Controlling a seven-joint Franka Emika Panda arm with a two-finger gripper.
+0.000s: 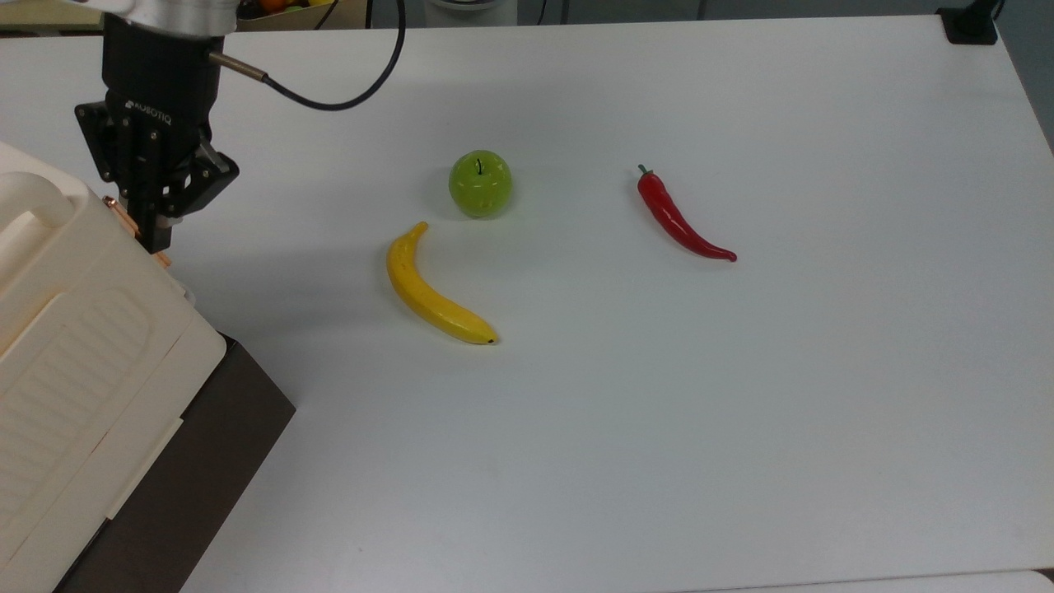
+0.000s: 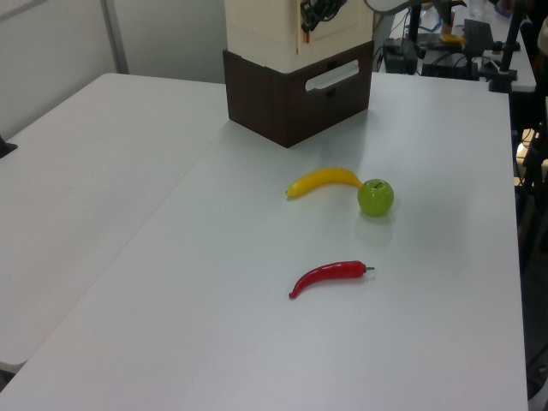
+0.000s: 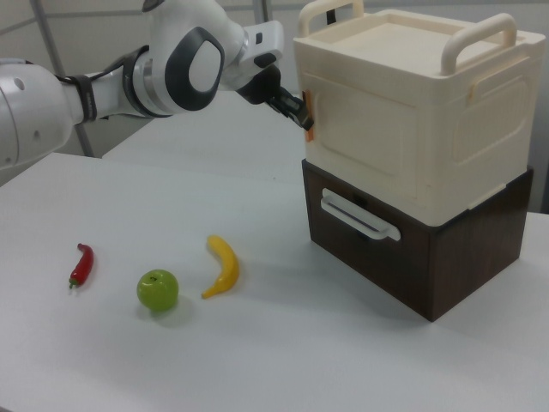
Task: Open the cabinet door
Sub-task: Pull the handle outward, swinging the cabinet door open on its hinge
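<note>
The robot's black two-finger hand [image 1: 156,235] hangs at the far corner of the big cream plastic box with moulded carry handles [image 3: 412,112], which sits stacked on a dark brown drawer base [image 3: 412,249] at the top view's left edge of the white surface [image 1: 659,412]. The thin flat cream cabinet door [image 3: 364,137] forms the box's front face in the right view, directly above the base's pale bar handle [image 3: 360,216]. A sliver of its orange edging [image 1: 111,203] shows beside the fingers in the top view, which suggests the panel stands slightly ajar at that edge. The fingers look drawn close together, their tips right at the door's free edge, though whether they pinch that edge or merely hook behind it cannot be told. Coming in from the side rather than from above makes sense: the panel presumably swings on a vertical hinge, so its free edge is the place with the most leverage. Judging from how little orange shows, the opening has barely begun, and the next move likely calls for a pull away from the box along the door's arc. A yellow plastic banana [image 1: 432,288], a green toy apple [image 1: 480,183] and a glossy red chilli pepper [image 1: 679,218] lie well apart from the box, leaving room for the door to swing.
</note>
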